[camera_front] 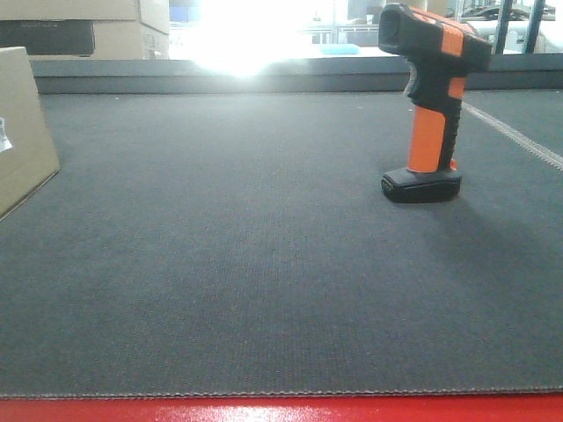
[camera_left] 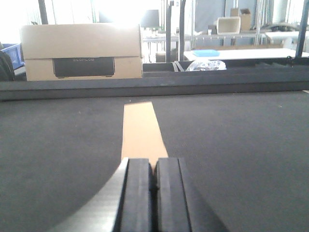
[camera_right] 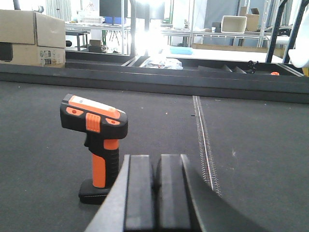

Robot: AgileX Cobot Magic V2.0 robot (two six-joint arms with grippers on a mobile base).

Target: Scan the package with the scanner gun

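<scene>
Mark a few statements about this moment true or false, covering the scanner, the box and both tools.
1. The orange-and-black pistol-shaped scanner gun stands upright on its flat base. True.
2. The right tool grips the scanner. False: its pads are together and empty, with the scanner standing apart.
3. The left tool is open wide. False: its pads are pressed together.
4. The plain brown cardboard package sits at the left edge of the front view, away from the scanner. True.

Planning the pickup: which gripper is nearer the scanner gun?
Right. The right gripper sits just beside the scanner gun; the left gripper sees only a cardboard strip.
</scene>
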